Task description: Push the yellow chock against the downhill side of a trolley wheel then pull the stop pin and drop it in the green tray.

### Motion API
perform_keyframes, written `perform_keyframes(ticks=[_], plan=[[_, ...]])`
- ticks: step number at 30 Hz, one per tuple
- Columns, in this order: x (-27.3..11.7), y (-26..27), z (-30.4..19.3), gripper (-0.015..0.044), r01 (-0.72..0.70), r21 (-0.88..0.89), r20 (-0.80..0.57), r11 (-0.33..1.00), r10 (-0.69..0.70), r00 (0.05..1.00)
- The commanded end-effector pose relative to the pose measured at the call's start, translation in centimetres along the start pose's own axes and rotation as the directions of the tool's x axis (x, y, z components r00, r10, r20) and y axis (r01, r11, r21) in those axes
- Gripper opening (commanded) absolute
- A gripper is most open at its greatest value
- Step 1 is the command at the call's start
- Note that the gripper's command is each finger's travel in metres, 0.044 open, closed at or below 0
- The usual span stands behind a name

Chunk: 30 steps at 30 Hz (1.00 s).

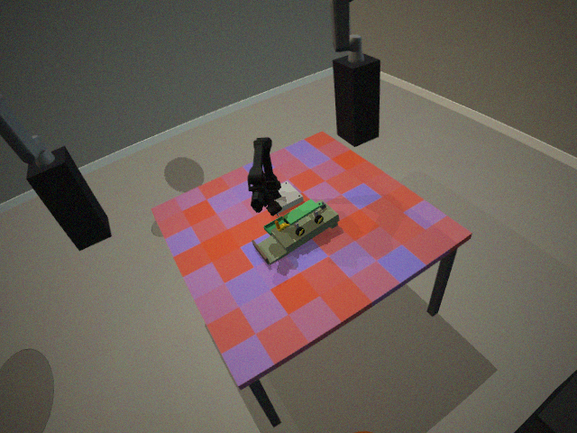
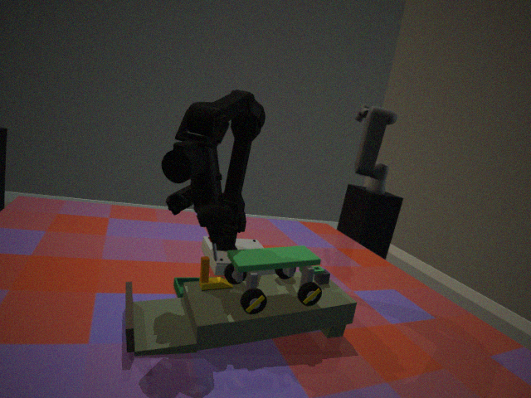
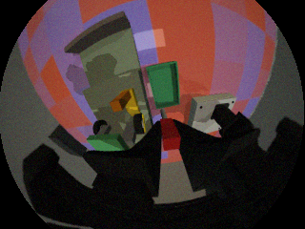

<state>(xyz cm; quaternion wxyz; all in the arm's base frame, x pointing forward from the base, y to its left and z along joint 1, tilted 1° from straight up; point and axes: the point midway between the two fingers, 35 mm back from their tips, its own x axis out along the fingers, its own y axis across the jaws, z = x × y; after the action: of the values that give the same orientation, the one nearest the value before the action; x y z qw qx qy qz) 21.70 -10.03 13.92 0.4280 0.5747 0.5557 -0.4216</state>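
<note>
My gripper [image 1: 277,214] [image 2: 217,247] [image 3: 166,122] is shut on the stop pin. The pin's red head [image 3: 171,135] shows between the fingers, and its thin grey shaft [image 2: 214,251] [image 3: 163,114] points down. The gripper is above the table beside the ramp's far side, near the green tray [image 1: 267,229] [image 2: 177,288] [image 3: 176,83] but not over it in the wrist view. The trolley [image 1: 305,211] [image 2: 274,259] [image 3: 107,142] stands on the ramp [image 1: 270,254] [image 2: 274,332] [image 3: 121,53]. The yellow chock [image 1: 280,225] [image 2: 213,283] [image 3: 132,101] appears against the downhill side of its far downhill wheel, orange handle upright.
The white base plate [image 1: 289,196] [image 2: 250,244] [image 3: 202,102] of my arm stands behind the trolley. A grey block [image 2: 322,276] is at the ramp's uphill end. An upright end board [image 2: 129,317] [image 3: 97,33] closes the ramp's low end.
</note>
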Motion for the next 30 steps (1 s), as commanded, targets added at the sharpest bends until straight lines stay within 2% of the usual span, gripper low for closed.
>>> perform_keyframes(ticks=[1, 15, 30], plan=[[-0.10, 0.03, 0.06, 0.0000, -0.012, 0.097, 0.026, 0.995, 0.010, 1.000], [-0.03, -0.05, -0.24, 0.0000, -0.074, 0.492, 0.108, 0.868, 0.024, 0.994], [0.04, -0.04, -0.54, 0.0000, -0.168, 0.807, 0.192, 0.566, 0.018, 0.981]])
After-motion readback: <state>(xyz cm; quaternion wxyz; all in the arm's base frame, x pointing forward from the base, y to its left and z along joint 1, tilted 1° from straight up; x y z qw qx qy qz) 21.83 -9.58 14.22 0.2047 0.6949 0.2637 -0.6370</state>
